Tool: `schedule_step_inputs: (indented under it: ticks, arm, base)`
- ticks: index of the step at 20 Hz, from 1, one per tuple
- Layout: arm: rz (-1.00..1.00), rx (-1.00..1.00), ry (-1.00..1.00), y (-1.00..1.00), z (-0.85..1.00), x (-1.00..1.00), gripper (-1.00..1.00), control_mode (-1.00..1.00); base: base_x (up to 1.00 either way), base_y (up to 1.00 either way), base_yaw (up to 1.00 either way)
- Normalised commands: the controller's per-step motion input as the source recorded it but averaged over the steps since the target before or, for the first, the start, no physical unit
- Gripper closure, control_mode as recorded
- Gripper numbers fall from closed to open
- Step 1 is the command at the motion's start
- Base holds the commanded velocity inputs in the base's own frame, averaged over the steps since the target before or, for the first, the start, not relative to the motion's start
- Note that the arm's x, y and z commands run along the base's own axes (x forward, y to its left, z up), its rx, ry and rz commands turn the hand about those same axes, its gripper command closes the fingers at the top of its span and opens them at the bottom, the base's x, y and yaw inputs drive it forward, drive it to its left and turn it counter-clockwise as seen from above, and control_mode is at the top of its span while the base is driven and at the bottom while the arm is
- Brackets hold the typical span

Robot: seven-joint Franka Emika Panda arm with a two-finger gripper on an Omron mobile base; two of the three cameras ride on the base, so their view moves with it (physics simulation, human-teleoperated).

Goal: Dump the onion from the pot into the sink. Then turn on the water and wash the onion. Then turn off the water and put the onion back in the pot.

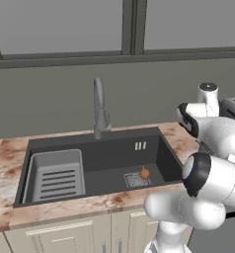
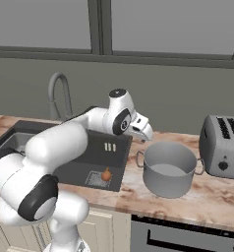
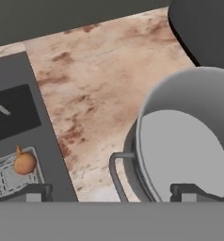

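Note:
The orange-brown onion (image 1: 145, 172) (image 2: 106, 174) (image 3: 24, 162) lies on the square drain grate (image 1: 135, 181) at the right end of the dark sink (image 1: 109, 158) (image 2: 100, 160) (image 3: 36, 122). The pale grey pot (image 2: 169, 186) (image 3: 198, 94) stands upright and empty on the marble counter, just right of the sink. My gripper (image 2: 143, 131) (image 3: 114, 190) hovers above the pot's left rim, over its near side handle (image 3: 115, 167). The fingertips (image 3: 38, 190) stand wide apart and open, holding nothing.
A grey slotted rack (image 1: 58, 175) fills the sink's left part. The curved faucet (image 1: 98, 108) (image 2: 57, 93) rises behind the basin. A toaster (image 2: 222, 147) (image 3: 203, 28) sits on the counter right of the pot. Bare marble (image 3: 95, 80) lies between sink and pot.

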Motion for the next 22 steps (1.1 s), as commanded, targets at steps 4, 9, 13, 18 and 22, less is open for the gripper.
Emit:
schedule_step_inputs:
  ticks: [4, 9, 13, 18, 22]
  arm:
    - [0.0, 0.0, 0.0, 0.69, 0.56, -0.21, -1.0, -1.0]
    - [0.05, 0.0, 0.0, 0.83, 0.38, -0.13, -1.0, -1.0]
    - [0.15, 0.08, 0.0, 0.67, 0.12, 0.01, -1.0, -1.0]
    - [0.2, 0.16, 0.0, 0.43, 0.0, 0.25, -1.0, -1.0]
    - [0.2, 0.16, 0.0, 0.37, 0.0, 0.32, -1.0, -1.0]
  base:
    - [0.0, 0.0, 0.0]
    - [0.0, 0.0, 0.0]
    - [0.0, 0.0, 0.0]
    - [0.0, 0.0, 0.0]
    - [0.0, 0.0, 0.0]
